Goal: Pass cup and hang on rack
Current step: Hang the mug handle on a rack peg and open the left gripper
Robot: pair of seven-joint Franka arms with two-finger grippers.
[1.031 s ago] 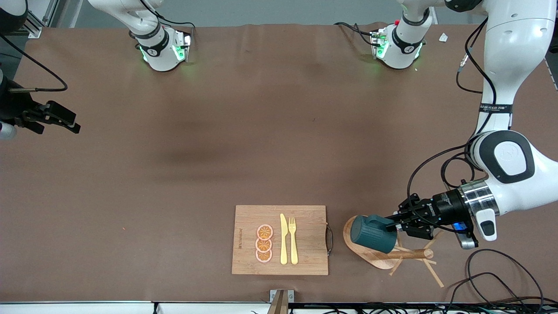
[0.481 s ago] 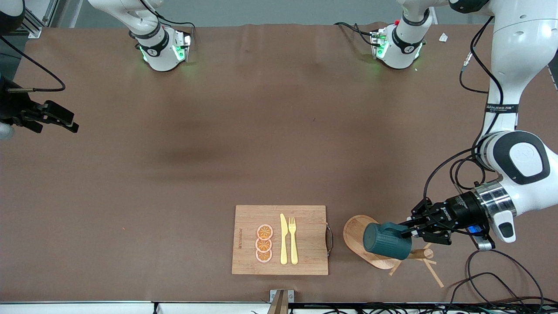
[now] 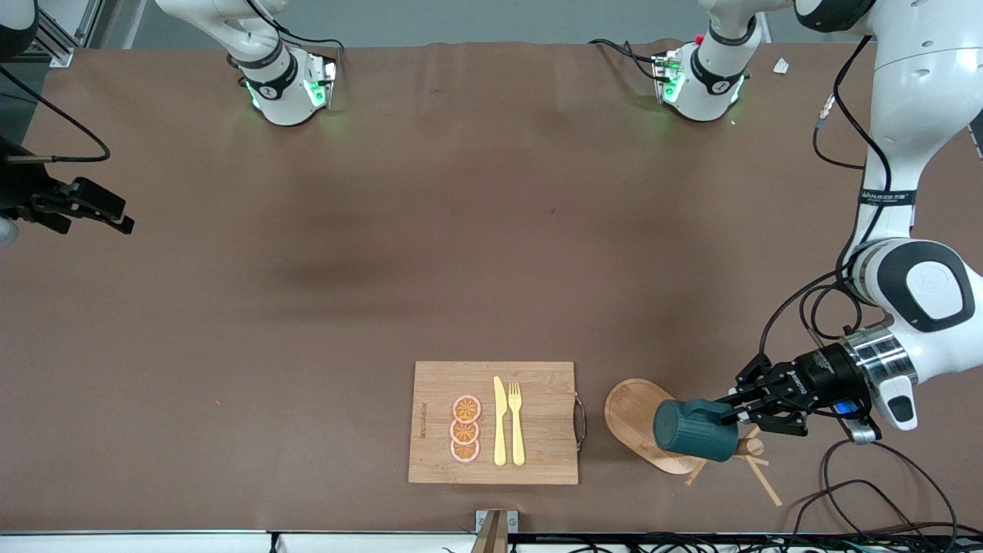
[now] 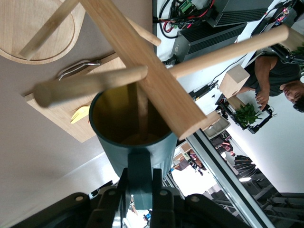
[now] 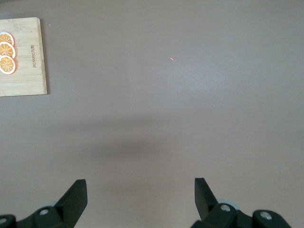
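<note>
Cup [image 3: 695, 430] farther along rack [image 3: 641, 418] base

The left gripper [image 3: 736, 415], clamped on the handle of the cup [image 3: 695, 431], moves toward the left arm's end of the tabletop, away from the cutting board [image 3: 493, 422]. The cup travels with it: a second ago it covered the middle of the base of the rack [image 3: 639, 425], and now it is over the end of the base at the post, so more of the base shows. The right gripper [image 3: 81, 209] drifts slightly toward the right arm's end of the tabletop.
</note>
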